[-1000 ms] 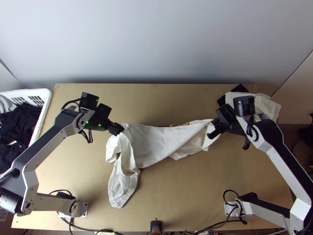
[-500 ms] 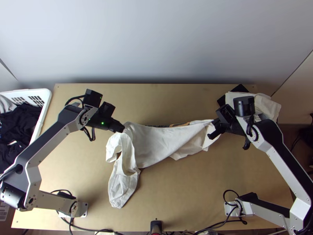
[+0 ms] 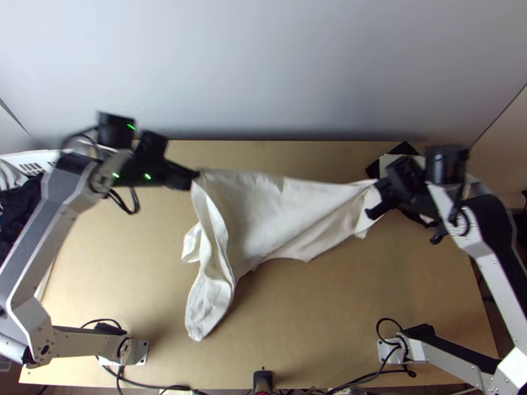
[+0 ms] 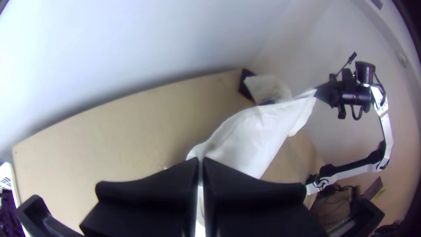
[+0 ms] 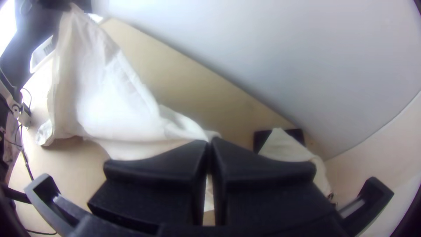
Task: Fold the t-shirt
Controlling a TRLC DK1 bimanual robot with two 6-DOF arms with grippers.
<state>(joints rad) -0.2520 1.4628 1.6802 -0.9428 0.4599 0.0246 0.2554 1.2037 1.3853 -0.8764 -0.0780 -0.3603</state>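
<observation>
holding a white t-shirt point(image 3: 257, 217) stretched between the left tool point(image 3: 195, 178) and the right tool point(image 3: 378, 189)

at left of center in the top view, the left tool is clamped on an upper corner of the shirt; its own wrist view has the fingers pressed together with white cloth between them. the right tool, right of center in the top view, is closed on the opposite end, its fingers meeting over a gathered bit of fabric.

between the two, the cloth runs as a wide, slanting sheet across the middle of the frame, with a second layer showing along its lower edge toward the right. below the left tool it drops in long loose folds to a bunched, narrow end at the lower left of center, over the wooden table point(image 3: 323, 316).

farther out, near the table's upper right corner, a pale cloth point(image 5: 289, 149) lies on a flat black item point(image 5: 262, 138), partly behind the right arm. at the left edge of the top view is a white basket point(image 3: 29, 158) with dark clothes point(image 3: 12, 214) in it. a small black device point(image 3: 263, 380) sits at bottom center.
</observation>
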